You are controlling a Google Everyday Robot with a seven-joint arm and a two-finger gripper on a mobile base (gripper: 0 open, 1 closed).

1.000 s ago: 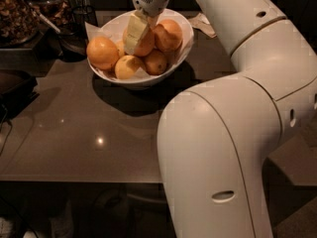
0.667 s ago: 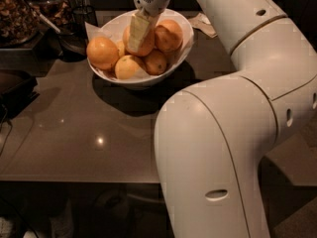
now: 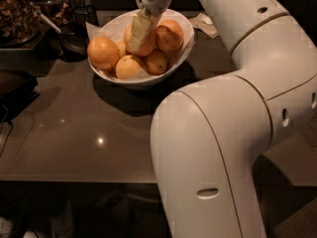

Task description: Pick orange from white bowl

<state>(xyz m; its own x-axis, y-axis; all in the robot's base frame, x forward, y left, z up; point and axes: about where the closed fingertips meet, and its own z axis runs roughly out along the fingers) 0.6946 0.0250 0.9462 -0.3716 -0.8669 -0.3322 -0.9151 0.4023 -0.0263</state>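
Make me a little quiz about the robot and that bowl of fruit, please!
1. True or false: the white bowl is empty.
2. Where is the gripper? A: down in the bowl, on the fruit. B: lying on the floor. C: holding a cup.
3. What colour is the robot's big arm?

Key
1. False: it holds oranges.
2. A.
3. White.
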